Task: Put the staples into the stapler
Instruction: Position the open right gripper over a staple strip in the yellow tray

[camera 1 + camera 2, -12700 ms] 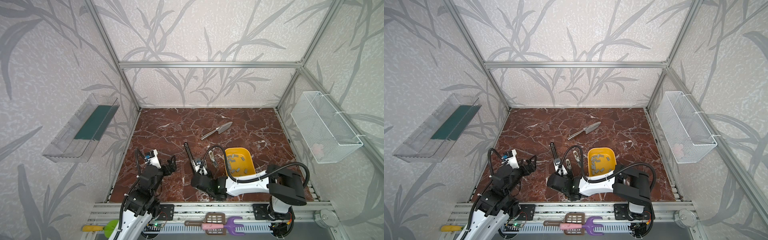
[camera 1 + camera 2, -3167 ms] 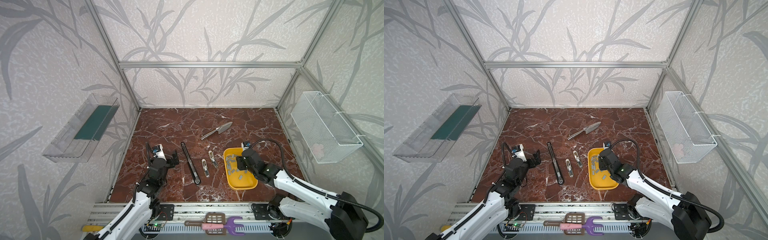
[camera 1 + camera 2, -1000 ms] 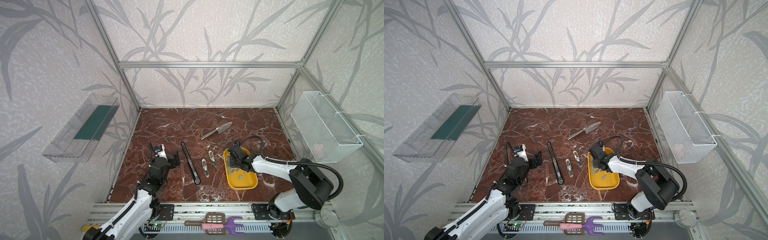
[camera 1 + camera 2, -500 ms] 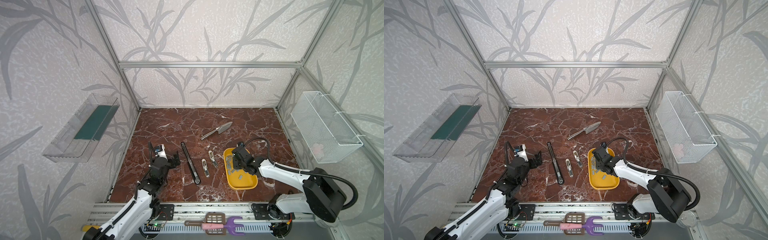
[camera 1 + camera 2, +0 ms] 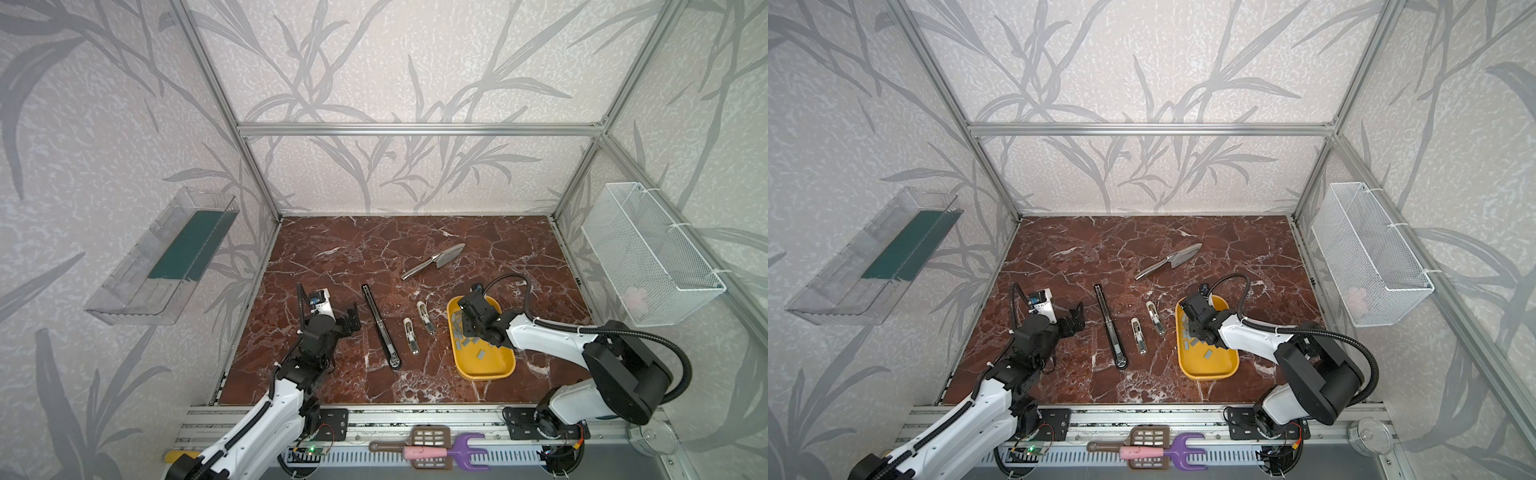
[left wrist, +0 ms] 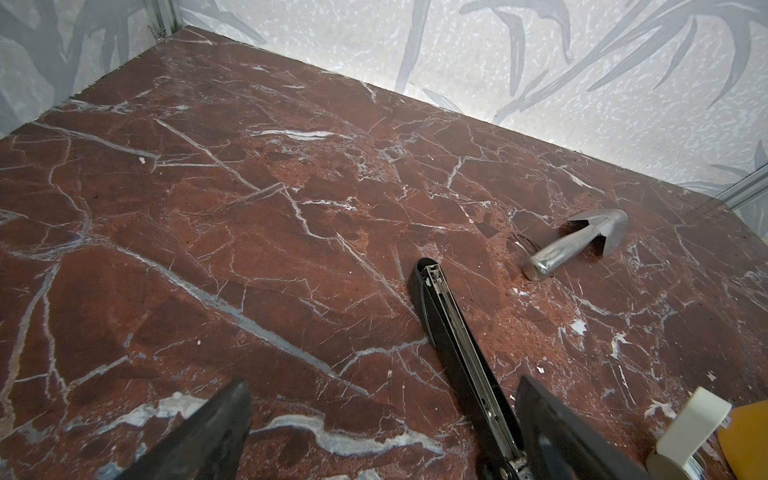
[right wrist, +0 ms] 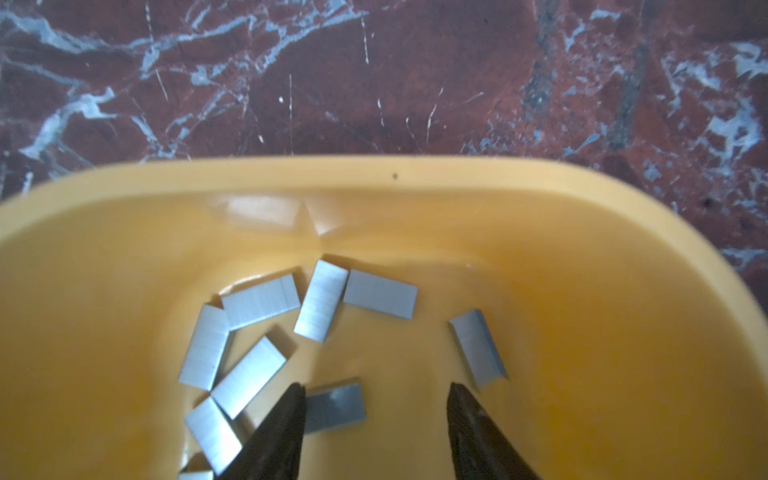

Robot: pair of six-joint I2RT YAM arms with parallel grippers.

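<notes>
The right gripper [image 7: 376, 387] is held open and empty, with the staples [image 7: 320, 305] lying just ahead. The left gripper [image 6: 382, 383] is seen wide open, with the black stapler [image 6: 457, 345] beside it.

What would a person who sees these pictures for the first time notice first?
The bright yellow plastic tray at the front right of the dark red marble table stands out most. Small flat grey metal staple strips lie scattered in it, and the right gripper is open over them. Left of the tray lies a long black opened stapler, and the left gripper hangs open beside it.
</notes>
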